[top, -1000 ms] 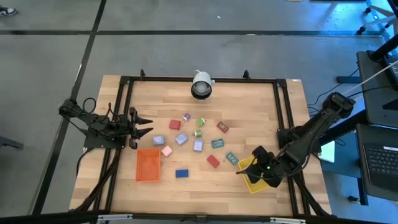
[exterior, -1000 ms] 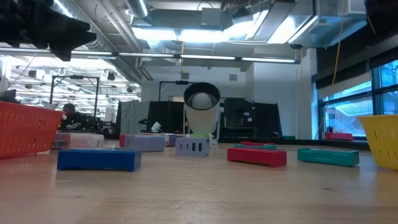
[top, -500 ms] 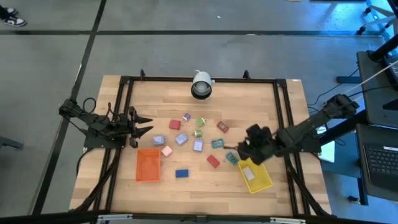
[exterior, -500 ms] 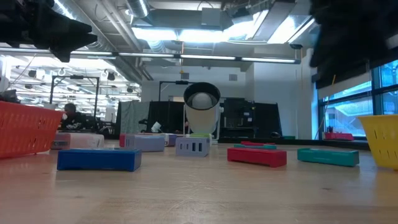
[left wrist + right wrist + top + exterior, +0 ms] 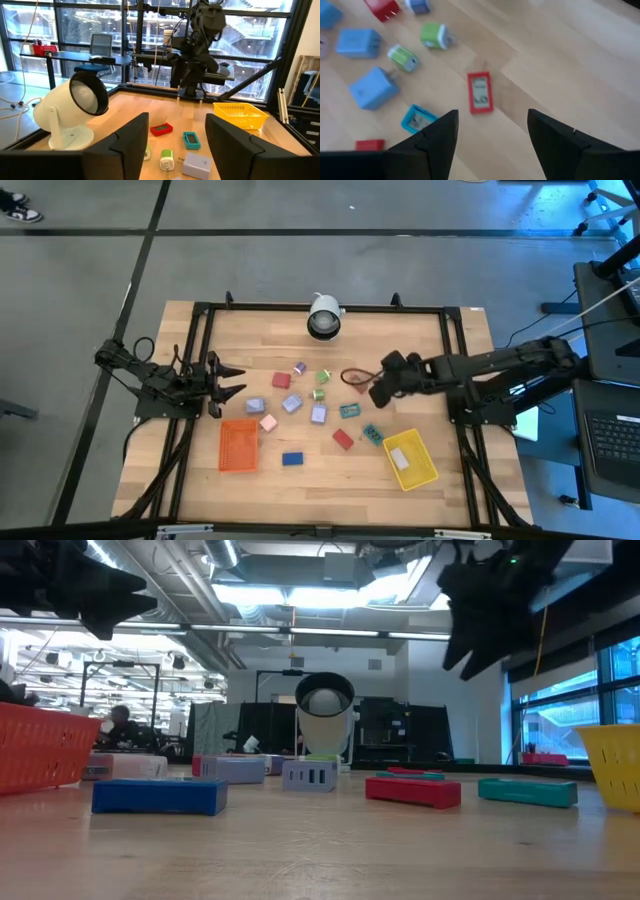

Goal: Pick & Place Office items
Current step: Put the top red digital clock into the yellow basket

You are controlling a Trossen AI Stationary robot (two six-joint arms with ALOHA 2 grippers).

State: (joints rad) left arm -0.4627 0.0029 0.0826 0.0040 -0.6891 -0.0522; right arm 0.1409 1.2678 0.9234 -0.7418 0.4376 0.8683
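The office items (image 5: pixel 318 415) lie scattered on the middle of the wooden table: small red, blue, lilac, green, teal and pink blocks. My right gripper (image 5: pixel 376 392) hangs open above the table, just right of a flat red piece (image 5: pixel 357 386). In the right wrist view that red piece (image 5: pixel 480 93) lies flat just ahead of my right gripper (image 5: pixel 492 135), with a teal piece (image 5: pixel 418 119) beside it. In the low view my right gripper (image 5: pixel 490 610) is high above the table. My left gripper (image 5: pixel 228 381) waits open at the table's left side.
An orange tray (image 5: pixel 238 445) sits near-left and a yellow tray (image 5: pixel 410 460) near-right. A white round lamp (image 5: pixel 323 317) stands at the far edge. A black frame (image 5: pixel 200 360) borders the table. Bare wood lies right of the pieces.
My right gripper has swung from over the yellow tray toward the far edge and the table's left, ending above the flat red piece in the middle. The yellow tray now shows uncovered. The pieces and my left arm have stayed put.
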